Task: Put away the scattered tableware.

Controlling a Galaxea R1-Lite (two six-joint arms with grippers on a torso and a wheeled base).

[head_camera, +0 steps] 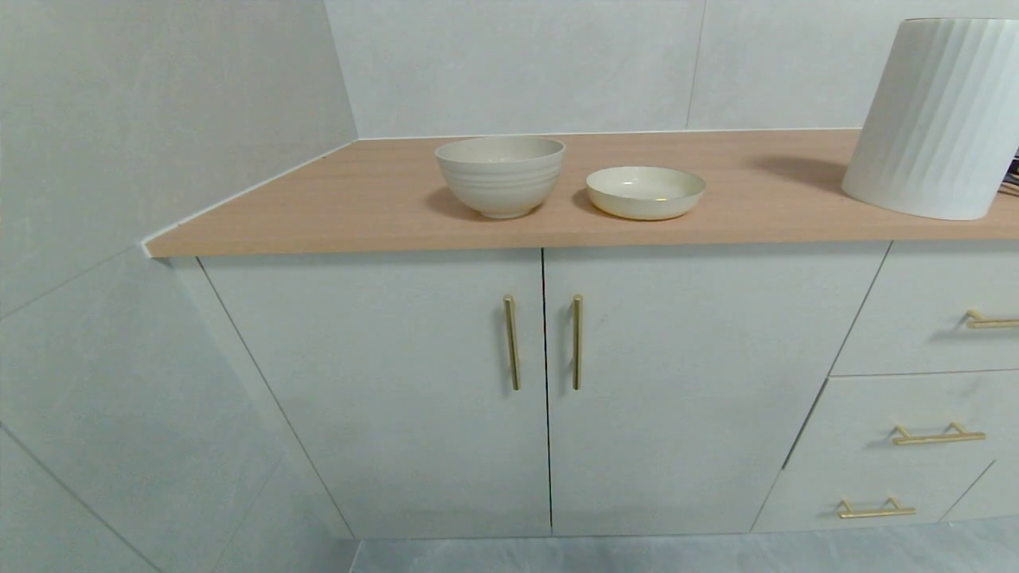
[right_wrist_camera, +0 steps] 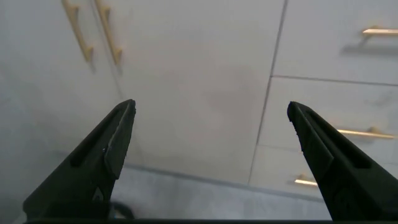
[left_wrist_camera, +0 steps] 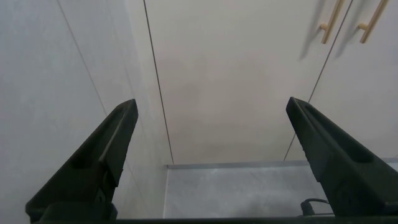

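Left jaws: spread wide, nothing between them, low before the left cupboard door (left_wrist_camera: 236,93), near the grey floor (left_wrist_camera: 249,190). Right jaws: just as wide, gripping nothing, facing the right cupboard door (right_wrist_camera: 199,87), with the drawers (right_wrist_camera: 339,118) just beside it. Both doors shut, an upright gold handle (head_camera: 512,342) on each at the middle seam. Above them, on the wooden desk (head_camera: 358,207): a deep ribbed bowl (head_camera: 500,175) and a shallow dish (head_camera: 646,192), side by side, near but apart, bowl on the left. Farther right on the desk, well apart from the dish: a tall white ribbed container (head_camera: 939,119).
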